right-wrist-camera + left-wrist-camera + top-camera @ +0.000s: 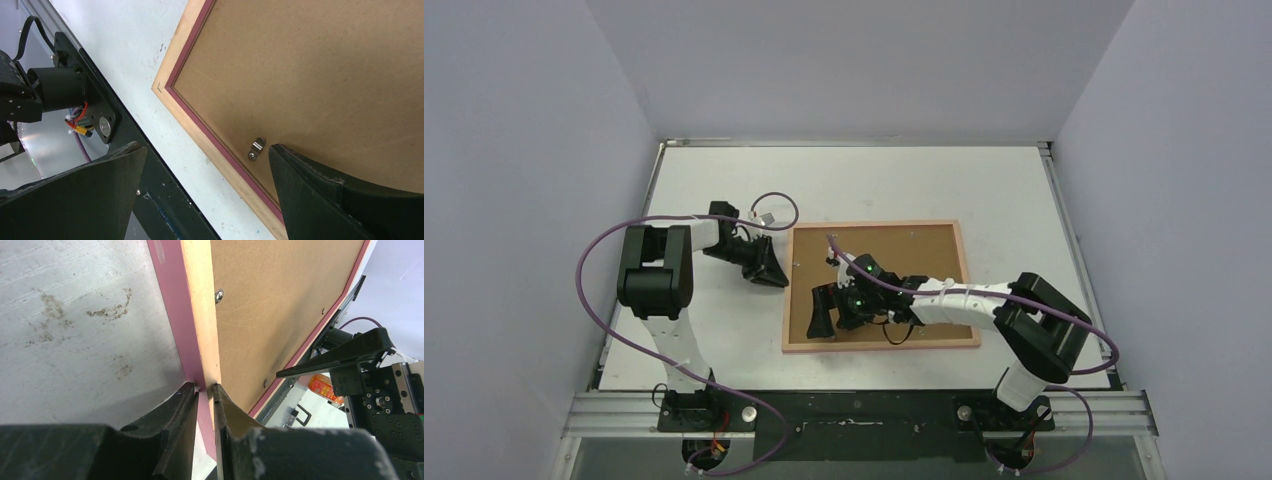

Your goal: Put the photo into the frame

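Only frame (874, 225) rim visible around backing panel (929, 255)

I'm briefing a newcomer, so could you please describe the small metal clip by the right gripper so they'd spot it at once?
On the white table lies the frame, brown backing up. Near its near-left corner, inside the pink lip by the open right gripper, sits the clip: small, silvery, one screw, one of the bits of metal against that plain backing.

Frame (874, 225) on table (874, 180), backing panel (924, 255) in it, L pincer (204, 387) astride its left edge, R pincer (200, 150) above near-left corner.
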`<state>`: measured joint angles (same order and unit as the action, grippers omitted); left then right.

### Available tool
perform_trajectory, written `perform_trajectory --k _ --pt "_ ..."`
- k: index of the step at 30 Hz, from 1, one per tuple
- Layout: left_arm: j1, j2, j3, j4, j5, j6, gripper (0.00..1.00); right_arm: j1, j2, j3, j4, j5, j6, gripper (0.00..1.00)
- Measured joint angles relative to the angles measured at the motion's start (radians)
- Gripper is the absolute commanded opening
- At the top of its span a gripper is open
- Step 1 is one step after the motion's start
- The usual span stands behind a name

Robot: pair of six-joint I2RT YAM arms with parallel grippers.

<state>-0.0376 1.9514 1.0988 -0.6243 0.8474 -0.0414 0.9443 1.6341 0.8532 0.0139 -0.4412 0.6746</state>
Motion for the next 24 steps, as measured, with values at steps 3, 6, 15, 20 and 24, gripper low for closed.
perform_trajectory --k 3,6,15,20,24 --pt "0.000 0.000 0.000 0.000 0.000 0.000 0.17 0.011 0.000 -0.009 0.009 -0.010 0.014 1.00" --pt "0.000 0.000 0.000 0.000 0.000 0.000 0.17 0.021 0.000 -0.019 0.028 -0.018 0.026 1.00" --pt "0.000 0.000 0.000 0.000 -0.001 0.000 0.17 0.046 0.001 -0.040 0.054 -0.026 0.053 0.99" --pt "0.000 -0.001 0.000 0.000 -0.002 0.000 0.16 0.047 0.001 -0.042 0.055 -0.027 0.054 0.99" --pt "0.000 -0.001 0.000 0.000 -0.002 0.000 0.16 0.042 0.001 -0.042 0.039 -0.027 0.040 0.99"
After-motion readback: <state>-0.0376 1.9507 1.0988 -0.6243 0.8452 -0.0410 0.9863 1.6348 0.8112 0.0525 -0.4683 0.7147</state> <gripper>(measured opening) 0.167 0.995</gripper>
